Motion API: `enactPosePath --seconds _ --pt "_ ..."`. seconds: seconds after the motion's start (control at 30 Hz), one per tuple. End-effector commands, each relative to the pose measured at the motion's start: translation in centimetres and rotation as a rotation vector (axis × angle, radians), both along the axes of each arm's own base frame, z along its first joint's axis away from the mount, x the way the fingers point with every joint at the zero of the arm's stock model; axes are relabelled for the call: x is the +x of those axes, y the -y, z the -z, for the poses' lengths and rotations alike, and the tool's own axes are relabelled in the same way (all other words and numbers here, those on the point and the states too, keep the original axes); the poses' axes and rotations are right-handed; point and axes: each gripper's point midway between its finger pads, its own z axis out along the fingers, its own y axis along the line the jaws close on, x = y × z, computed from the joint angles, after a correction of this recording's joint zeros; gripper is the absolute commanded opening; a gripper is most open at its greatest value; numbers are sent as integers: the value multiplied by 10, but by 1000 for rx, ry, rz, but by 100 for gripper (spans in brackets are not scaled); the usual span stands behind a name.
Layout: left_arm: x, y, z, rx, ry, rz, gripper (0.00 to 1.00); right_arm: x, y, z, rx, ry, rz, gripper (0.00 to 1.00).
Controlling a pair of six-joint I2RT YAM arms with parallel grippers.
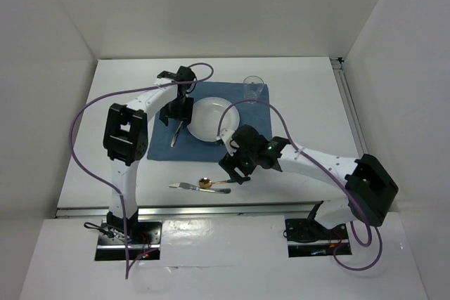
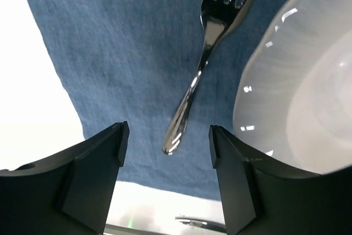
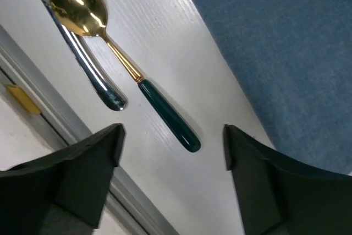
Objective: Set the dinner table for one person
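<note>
White desk (image 1: 302,103) fills the top view, walled on three sides, and I see a blue placemat (image 1: 162,149) lying left of its middle. A white plate (image 1: 211,117) sits on the placemat, and a clear glass (image 1: 253,88) stands at the placemat's far right corner, faint against the cloth.

My left gripper (image 2: 168,136) hangs over the placemat's left part with its fingers spread; the fork (image 2: 203,64) lies flat between them, touched by neither. Its tines run off the top of the left wrist view, and the plate there is cut off at the right. From above, the left arm hides the tine end of the fork.

My right gripper (image 3: 173,136) is also spread wide, above bare desk near the front edge, just off the placemat's near edge. Below it lies a spoon (image 3: 132,70) with a gold bowl and dark green handle, beside a silver knife (image 3: 82,59) whose far end leaves the frame. I cannot tell whether the two touch. In the top view the right gripper covers part of the spoon's handle.
</note>
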Motion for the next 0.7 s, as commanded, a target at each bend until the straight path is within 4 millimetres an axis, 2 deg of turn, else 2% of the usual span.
enactPosePath --seconds 0.0,0.03,0.27,0.5,0.67 --pt "3 7 -53 -70 97 3 77 13 -11 6 -13 85 -30 80" --pt "3 9 -70 -94 135 -3 77 12 -9 13 -19 92 -42 78" --pt "-6 18 -129 -199 251 -13 77 15 -12 26 -14 132 -100 71" --pt "-8 16 -154 -255 306 -36 77 2 -10 50 -38 82 -138 71" --pt "-10 13 -148 -259 286 -43 77 -7 -7 69 -60 30 -166 65"
